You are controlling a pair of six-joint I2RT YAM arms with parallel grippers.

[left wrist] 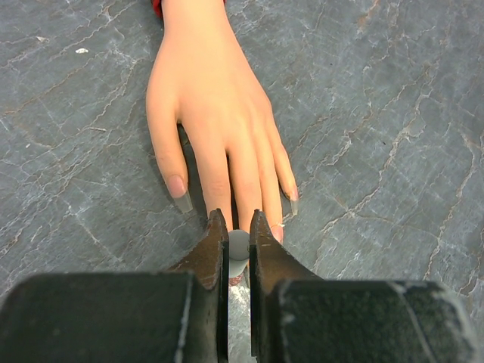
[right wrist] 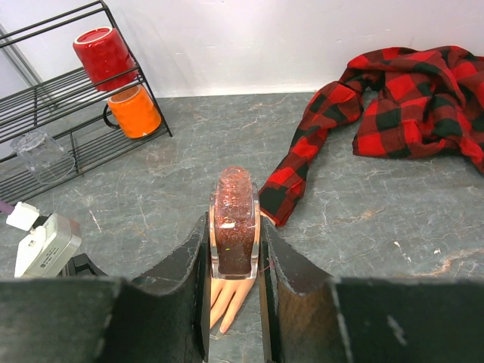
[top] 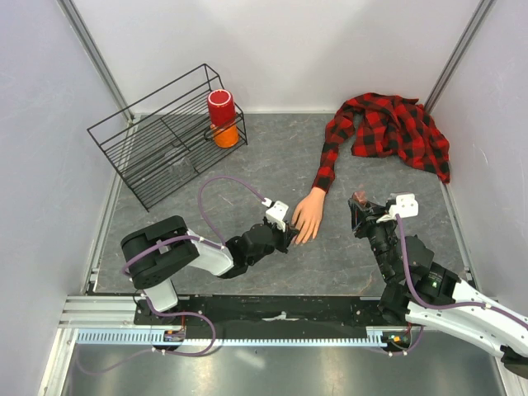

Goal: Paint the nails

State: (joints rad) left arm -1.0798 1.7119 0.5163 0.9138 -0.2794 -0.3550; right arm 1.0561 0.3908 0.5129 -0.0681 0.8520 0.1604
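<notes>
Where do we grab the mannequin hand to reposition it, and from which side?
I'd grip the mannequin hand at its wrist, just past the plaid cuff, from above, jaws straddling it. It lies palm down on the table; the wrist is narrow and well clear of the nails.

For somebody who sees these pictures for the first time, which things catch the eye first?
The pale mannequin hand lies palm down mid-table, coming out of a red-and-black plaid shirt heaped at the far right. The left gripper, shut on a small white piece, sits right at the nails, while the right gripper holds a bottle of red glitter.
</notes>
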